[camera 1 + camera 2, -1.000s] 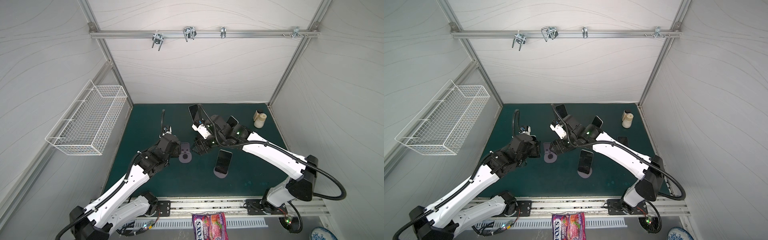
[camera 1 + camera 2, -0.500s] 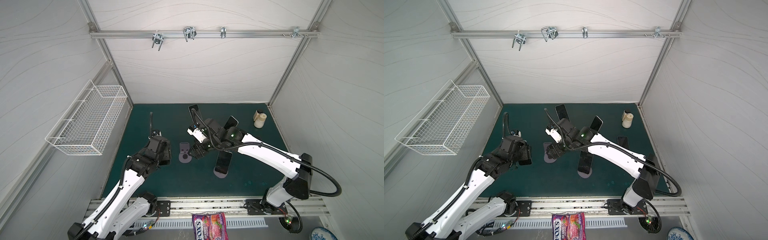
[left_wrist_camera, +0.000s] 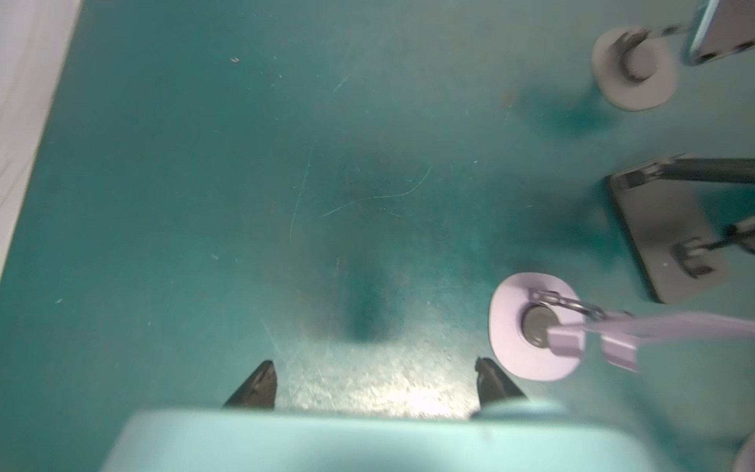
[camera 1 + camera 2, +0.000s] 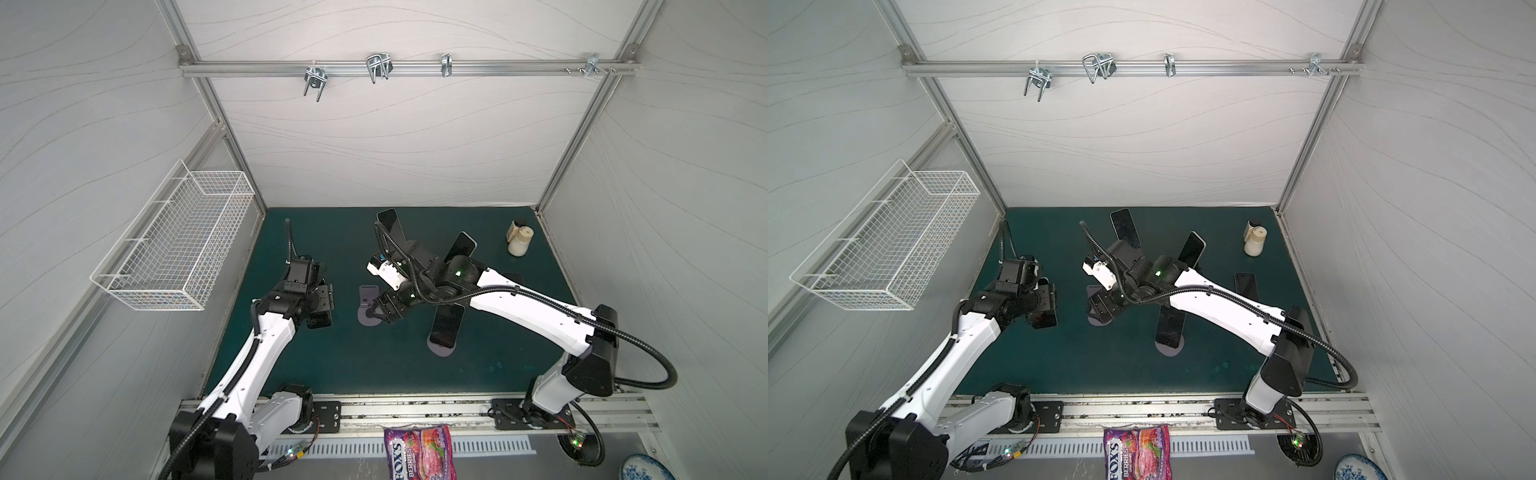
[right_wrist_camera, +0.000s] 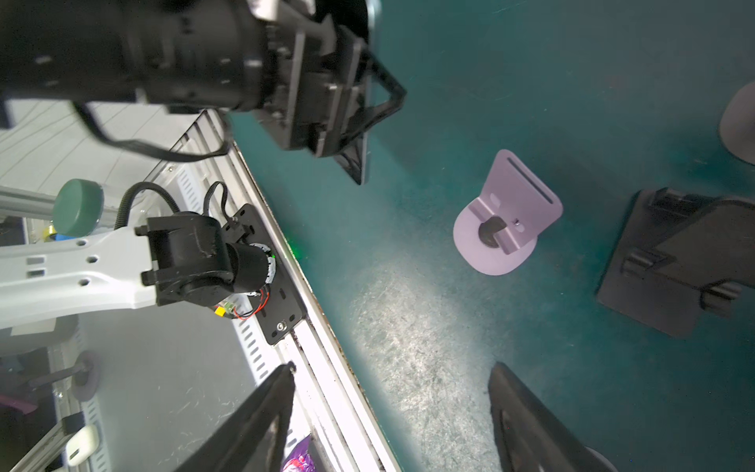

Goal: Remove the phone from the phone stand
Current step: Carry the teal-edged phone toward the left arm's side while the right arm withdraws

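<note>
Left end effector (image 4: 322,308) around phone (image 4: 320,324), "FOX'S BERRIES" bag (image 4: 419,453) apart.

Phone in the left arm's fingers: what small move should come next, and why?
Probably lower the phone to the bare green mat and let go. The left fingers grip it well to the side of the purple stand, whose cradle is empty, so the lift-off looks done and only setting it down seems left.
</note>
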Controlling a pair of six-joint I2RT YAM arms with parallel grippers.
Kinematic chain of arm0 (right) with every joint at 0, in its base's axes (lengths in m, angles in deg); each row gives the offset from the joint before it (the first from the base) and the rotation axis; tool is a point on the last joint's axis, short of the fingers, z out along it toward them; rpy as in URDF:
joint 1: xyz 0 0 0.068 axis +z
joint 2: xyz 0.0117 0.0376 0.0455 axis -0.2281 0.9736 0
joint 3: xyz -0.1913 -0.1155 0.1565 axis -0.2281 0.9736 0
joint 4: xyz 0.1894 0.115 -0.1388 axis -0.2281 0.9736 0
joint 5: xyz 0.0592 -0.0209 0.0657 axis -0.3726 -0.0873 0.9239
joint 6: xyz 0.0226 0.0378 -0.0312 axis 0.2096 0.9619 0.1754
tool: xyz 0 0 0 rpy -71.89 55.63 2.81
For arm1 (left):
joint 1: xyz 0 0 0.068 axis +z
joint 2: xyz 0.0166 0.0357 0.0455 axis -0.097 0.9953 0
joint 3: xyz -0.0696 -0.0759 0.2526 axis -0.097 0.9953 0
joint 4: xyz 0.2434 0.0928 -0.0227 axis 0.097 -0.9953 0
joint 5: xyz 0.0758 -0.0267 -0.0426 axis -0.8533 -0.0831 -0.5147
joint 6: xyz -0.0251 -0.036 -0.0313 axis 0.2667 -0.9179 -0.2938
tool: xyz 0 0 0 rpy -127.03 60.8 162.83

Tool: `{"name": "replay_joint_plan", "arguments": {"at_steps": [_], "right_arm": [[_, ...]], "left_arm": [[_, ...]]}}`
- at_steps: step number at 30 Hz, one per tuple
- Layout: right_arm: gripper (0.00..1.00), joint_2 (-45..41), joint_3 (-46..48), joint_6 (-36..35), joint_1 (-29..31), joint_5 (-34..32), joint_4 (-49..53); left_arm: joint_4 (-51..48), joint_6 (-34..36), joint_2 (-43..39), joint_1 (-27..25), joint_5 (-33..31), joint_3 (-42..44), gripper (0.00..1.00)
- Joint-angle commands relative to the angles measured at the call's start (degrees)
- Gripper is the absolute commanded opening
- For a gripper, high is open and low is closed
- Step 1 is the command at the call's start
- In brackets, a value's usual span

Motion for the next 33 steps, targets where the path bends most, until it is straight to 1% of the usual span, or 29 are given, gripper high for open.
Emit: {"name": "replay_joint_plan", "arguments": {"at_steps": [1,9,16,22,27,30,33], "right_arm": [[0.76,1.0,-2.5,0.6,0.5,2.3,0.5],[0.76,2.1,-3.2,1.6,0.6,2.9,0.8],[0.75,4.2,-5.0,4.4,0.7,6.0,-0.3],[0.75,5.9,-6.5,4.5,0.7,5.8,0.3],[0.75,6.3,-6.4,3.1,0.5,6.0,0.0],[0.75,6.8,-5.8,3.3,-0.4,9.0,0.5],[0.75,6.3,-4.6,4.3,-1.4,12.4,1.5]], "left_arm": [[4.5,4.3,4.1,1.4,2.1,-4.6,0.60],[7.0,5.7,13.2,4.1,3.1,-10.2,0.60],[7.7,7.9,20.9,4.7,4.3,-16.4,0.60],[6.6,8.8,28.9,5.2,4.7,-23.3,0.59],[5.2,9.4,36.4,5.6,4.5,-29.3,0.59],[2.8,10.0,41.0,5.7,3.8,-33.7,0.59],[0.8,10.2,43.6,5.8,2.7,-37.1,0.59]]}}
